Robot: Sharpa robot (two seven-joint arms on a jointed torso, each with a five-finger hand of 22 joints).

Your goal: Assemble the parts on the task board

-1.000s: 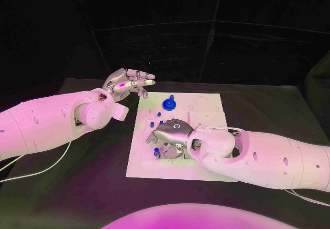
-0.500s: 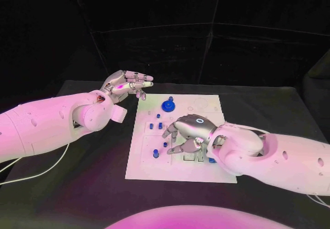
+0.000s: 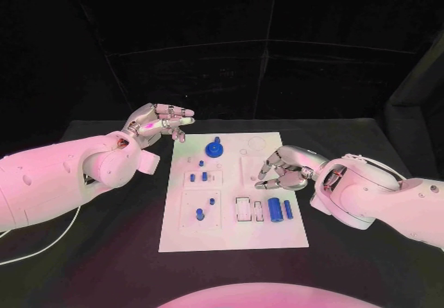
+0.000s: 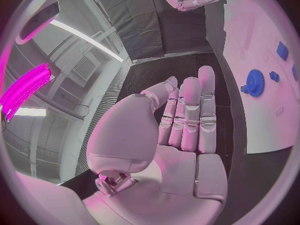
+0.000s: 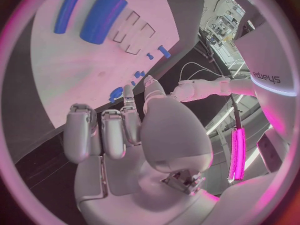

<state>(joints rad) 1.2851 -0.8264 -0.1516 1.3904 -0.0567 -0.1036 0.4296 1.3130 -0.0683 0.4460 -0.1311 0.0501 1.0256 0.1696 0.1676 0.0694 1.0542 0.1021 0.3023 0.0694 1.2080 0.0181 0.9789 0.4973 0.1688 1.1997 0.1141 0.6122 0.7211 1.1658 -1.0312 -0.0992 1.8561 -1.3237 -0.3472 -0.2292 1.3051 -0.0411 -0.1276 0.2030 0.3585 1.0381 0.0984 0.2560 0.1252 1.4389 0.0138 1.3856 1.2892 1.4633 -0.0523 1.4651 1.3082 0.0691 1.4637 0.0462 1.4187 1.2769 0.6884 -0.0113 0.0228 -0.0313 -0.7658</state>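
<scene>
The white task board [image 3: 231, 234] lies in the middle of the table. A blue gear [image 3: 213, 149] stands at its far end, also in the left wrist view [image 4: 254, 82]. Small blue pieces [image 3: 192, 178] and a peg [image 3: 198, 213] sit on its left half. A thick blue cylinder [image 3: 274, 208] and a thin blue bar [image 3: 288, 209] lie side by side near the right edge, also in the right wrist view [image 5: 103, 16]. My right hand [image 3: 282, 168] hovers over the board's right edge, fingers loosely bent, holding nothing. My left hand [image 3: 159, 122] hangs off the far left corner, fingers straight [image 4: 187, 115], holding nothing.
Two rectangular slots [image 3: 242, 210] lie just left of the blue cylinder. Black table [image 3: 111, 244] surrounds the board on all sides. A dark backdrop stands behind the table's far edge. A white cable [image 3: 37, 240] runs beside my left arm.
My right hand has lifted off the board's near middle and drawn back to its right edge, uncovering the blue cylinder and bar. The left hand holds its place; the camera has shifted.
</scene>
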